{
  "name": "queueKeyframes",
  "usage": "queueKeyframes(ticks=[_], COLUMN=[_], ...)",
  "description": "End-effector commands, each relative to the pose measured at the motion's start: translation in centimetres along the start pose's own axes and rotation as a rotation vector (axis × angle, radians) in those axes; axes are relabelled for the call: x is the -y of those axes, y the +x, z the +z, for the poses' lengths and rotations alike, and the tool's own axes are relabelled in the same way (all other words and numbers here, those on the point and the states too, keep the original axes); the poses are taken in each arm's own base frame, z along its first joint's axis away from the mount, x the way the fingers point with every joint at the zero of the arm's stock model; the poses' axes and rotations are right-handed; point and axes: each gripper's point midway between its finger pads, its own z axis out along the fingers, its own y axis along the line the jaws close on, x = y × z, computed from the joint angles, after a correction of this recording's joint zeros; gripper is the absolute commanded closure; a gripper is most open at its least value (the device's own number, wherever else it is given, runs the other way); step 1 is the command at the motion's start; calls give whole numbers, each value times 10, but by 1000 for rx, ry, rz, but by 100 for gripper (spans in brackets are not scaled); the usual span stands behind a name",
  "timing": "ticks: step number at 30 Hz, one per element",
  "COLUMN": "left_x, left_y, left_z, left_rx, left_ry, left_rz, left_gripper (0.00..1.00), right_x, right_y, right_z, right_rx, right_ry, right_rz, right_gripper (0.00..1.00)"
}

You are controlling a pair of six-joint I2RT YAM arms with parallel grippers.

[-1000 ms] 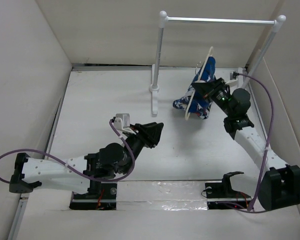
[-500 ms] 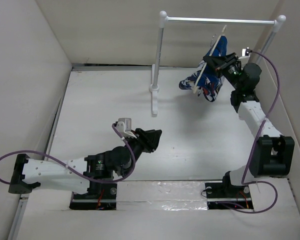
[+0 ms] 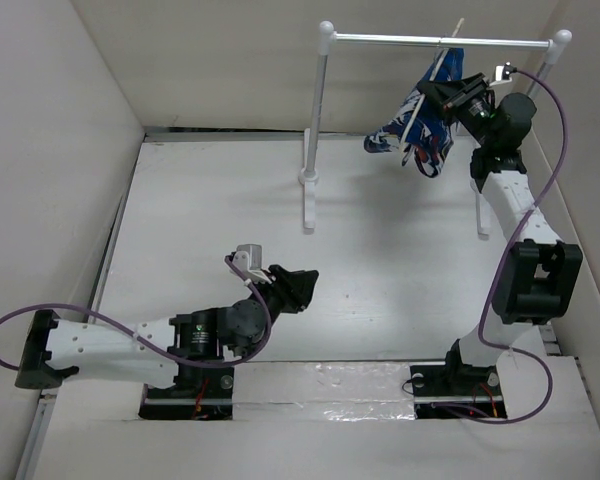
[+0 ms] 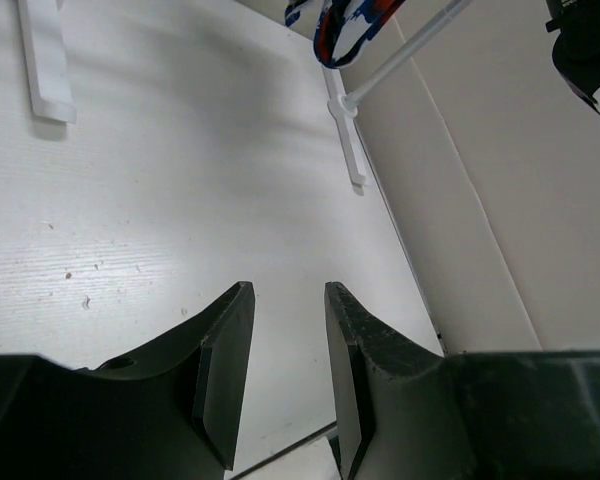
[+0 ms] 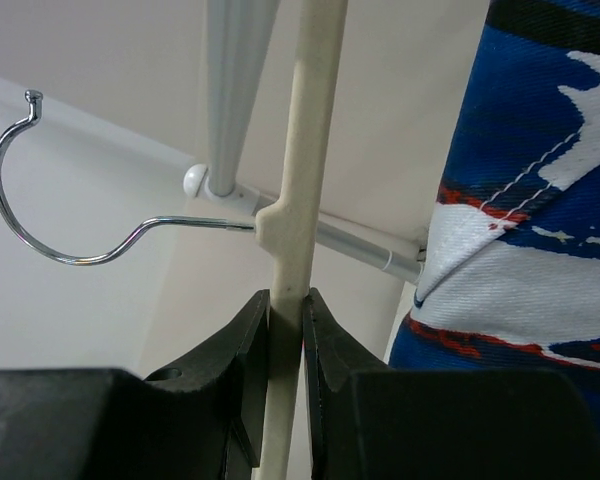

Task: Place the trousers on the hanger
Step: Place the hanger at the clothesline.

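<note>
Near the far right corner of the table (image 3: pixel 210 200), the right gripper (image 3: pixel 450 95) is raised high, just below the metal bar (image 3: pixel 400 40) of the white two-post rail. Its two fingers are pressed together on the thin cream frame of the hanger (image 3: pixel 432 80), with no gap at either side of the rod in the wrist view (image 5: pixel 310 150). The grip is narrow, and the hanger stands tilted, its top end reaching up past the bar in the top view.

The trousers (image 3: pixel 420 130) hang over the hanger, off the table, and fall in a loose bunch to the left of and below the gripper. In the right wrist view the printed cloth (image 5: pixel 540 200) is just beside the fingers, on the right. The wire hook (image 5: pixel 210 223) sticks out to the left of the frame, with its open end upward. It is close to the bar (image 5: pixel 235 90), but I cannot tell if it touches the bar or goes around it.

Toward the near edge, left of the middle, the left gripper (image 3: pixel 298 285) hovers well above the table. Its jaws are partly open, with a clear gap between them (image 4: pixel 288 295). They hold nothing and touch nothing. It is well apart from the trousers (image 4: pixel 345 15).
</note>
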Motion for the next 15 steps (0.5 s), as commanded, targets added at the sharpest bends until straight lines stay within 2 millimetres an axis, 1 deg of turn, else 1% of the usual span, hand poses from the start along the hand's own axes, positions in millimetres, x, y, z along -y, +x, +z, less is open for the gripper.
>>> queueKeyframes(ticks=[1,2,3,4,5,6,7,8,9,10,12,13,15], left_x=[-3,-3,-4,-4,-7,-9,-10,-11,-12,-14,-20,-21,-20], left_y=[-16,-17,-19,-21,-20,-19,-20,-19,-18,-17,-14,-14,-16], left_z=[-4,-5,-6,-7,-7,-7,-8,-8,-8,-8,-8,-9,-10], left_rx=[35,37,39,42,42,40,43,40,39,38,35,36,38], left_ry=[-5,-5,-6,-7,-16,-18,-15,-18,-23,-30,-47,-44,-38], left_rz=[-60,-60,-60,-71,-67,-67,-74,-72,-70,-71,-77,-79,-84], left_gripper=[69,69,68,69,69,69,69,69,69,69,69,69,69], right_x=[-84,-90,-84,-83,-83,-90,-86,-86,-92,-85,-81,-80,-70], right_y=[-26,-28,-29,-35,-35,-37,-38,-38,-39,-44,-45,-46,-46], right_z=[-5,-3,0,0,2,4,7,9,10,11,13,14,18], right_rx=[61,60,57,66,57,54,49,39,39,44,49,49,44], right_ry=[-227,-237,-229,-227,-232,-247,-246,-251,-262,-250,-246,-245,-232], right_rz=[-174,-181,-173,-176,-178,-186,-182,-186,-195,-189,-181,-181,-174], right_gripper=[100,100,100,100,100,100,100,100,100,100,100,100,100])
